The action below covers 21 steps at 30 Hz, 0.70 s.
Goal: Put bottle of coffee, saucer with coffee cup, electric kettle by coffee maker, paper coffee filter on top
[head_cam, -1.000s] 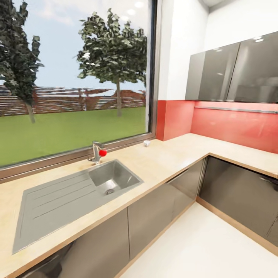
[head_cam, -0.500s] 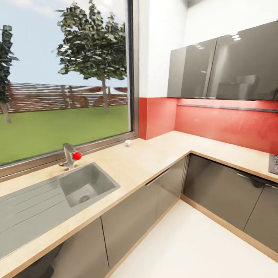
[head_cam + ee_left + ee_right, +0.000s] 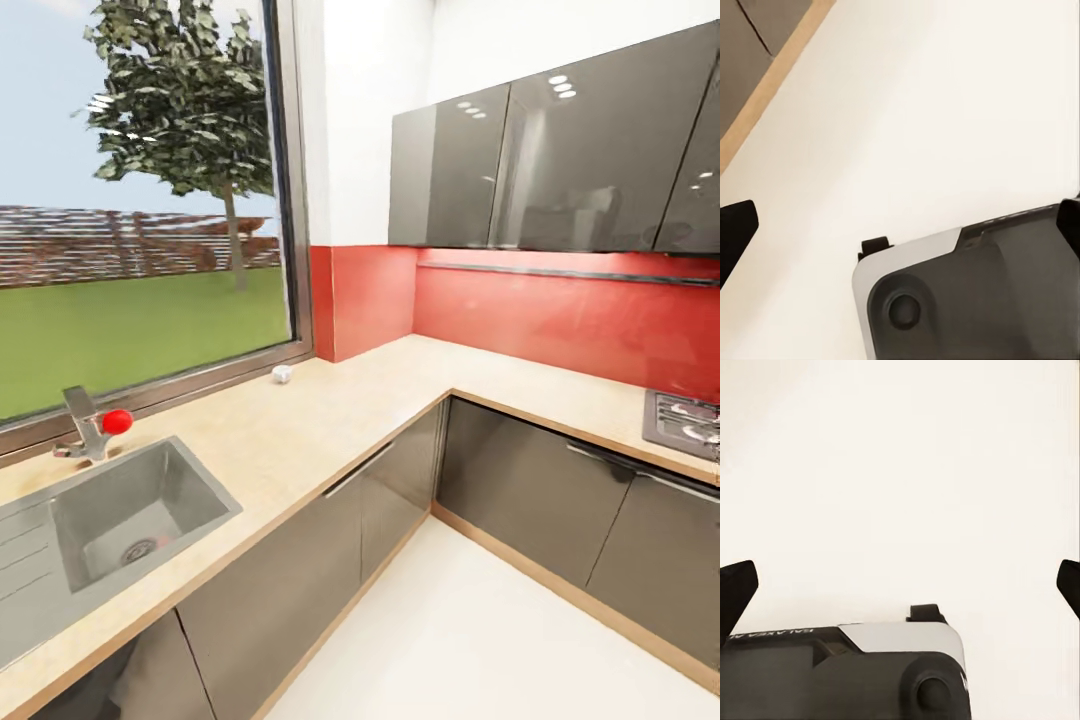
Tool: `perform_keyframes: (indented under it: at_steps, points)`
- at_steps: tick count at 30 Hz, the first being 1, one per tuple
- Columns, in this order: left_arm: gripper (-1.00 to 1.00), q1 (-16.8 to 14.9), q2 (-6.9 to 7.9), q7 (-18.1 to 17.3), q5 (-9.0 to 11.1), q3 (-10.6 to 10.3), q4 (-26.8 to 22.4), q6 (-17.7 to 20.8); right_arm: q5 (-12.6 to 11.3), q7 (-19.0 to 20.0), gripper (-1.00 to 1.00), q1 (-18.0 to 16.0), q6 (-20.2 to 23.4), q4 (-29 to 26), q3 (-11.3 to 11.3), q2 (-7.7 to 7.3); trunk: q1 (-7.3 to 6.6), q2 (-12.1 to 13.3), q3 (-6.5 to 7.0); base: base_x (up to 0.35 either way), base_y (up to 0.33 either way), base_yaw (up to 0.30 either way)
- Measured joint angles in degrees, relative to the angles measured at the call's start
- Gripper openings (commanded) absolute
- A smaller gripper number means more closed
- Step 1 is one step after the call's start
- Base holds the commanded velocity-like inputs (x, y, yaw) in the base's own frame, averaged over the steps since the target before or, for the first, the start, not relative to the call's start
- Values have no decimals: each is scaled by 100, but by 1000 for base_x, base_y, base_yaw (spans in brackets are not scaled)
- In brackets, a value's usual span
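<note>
The beige L-shaped countertop (image 3: 330, 420) runs under the window and turns along the red backsplash. My left gripper (image 3: 900, 225) hangs over the pale floor, its dark fingertips (image 3: 735, 234) far apart at the picture's edges, open and holding nothing. The right gripper (image 3: 900, 585) is likewise open above the floor, with its fingertips (image 3: 736, 589) spread wide. A small white object (image 3: 283, 373) lies on the counter by the window frame, too small to tell what it is.
A steel sink (image 3: 130, 515) with a red-knobbed tap (image 3: 95, 425) sits at the left. A hob (image 3: 688, 418) is set in the counter at the right, under dark wall cabinets (image 3: 560, 160). My grey base (image 3: 975, 300) stands on the white floor (image 3: 480, 640).
The camera has swung to the right: the sink and window slid toward the picture's left and the hob came into sight. Nothing on the counter has moved.
</note>
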Motion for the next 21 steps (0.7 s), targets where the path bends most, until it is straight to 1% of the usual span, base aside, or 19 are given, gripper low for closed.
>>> perform_keyframes:
  at_steps: [9, 21]
  points:
    - [100, 0, 0, 0, 0, 0, 0, 0, 0, 0, 100, 0, 0, 0, 0, 0, 0, 0, -71, 228, -243, -161]
    - [100, -2, 1, 8, 0, 0, 1, -2, 26, 10, 100, -1, 2, 9, 26, 10, 1, 0, -88, 169, -251, -13]
